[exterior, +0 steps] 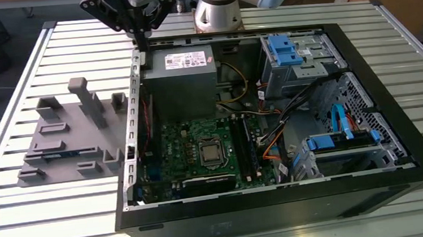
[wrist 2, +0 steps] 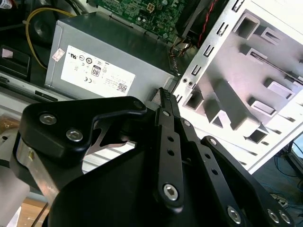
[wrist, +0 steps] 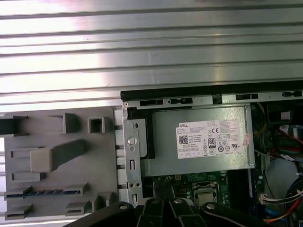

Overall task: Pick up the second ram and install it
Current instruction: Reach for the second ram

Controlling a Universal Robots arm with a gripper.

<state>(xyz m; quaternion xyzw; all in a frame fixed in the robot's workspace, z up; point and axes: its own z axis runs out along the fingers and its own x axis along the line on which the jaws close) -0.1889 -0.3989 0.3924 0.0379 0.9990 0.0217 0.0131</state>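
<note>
The second ram (exterior: 60,155) is a thin blue stick lying flat in a slot of the grey holder block (exterior: 69,129), at the exterior view's left, outside the case. The first wrist view shows it as a blue strip (wrist: 42,192) in the same holder (wrist: 57,156). My gripper (exterior: 144,50) hangs high over the back left corner of the open computer case (exterior: 279,204), next to the grey power supply (exterior: 181,75). Its black fingers (wrist 2: 163,94) are pressed together with nothing between them. The gripper is well apart from the ram.
The green motherboard (exterior: 198,148) lies in the case floor, with long memory slots (exterior: 245,147) beside the processor socket. Blue drive latches (exterior: 285,50) and loose cables (exterior: 294,109) fill the case's right side. The case stands on a ribbed metal table (exterior: 53,216).
</note>
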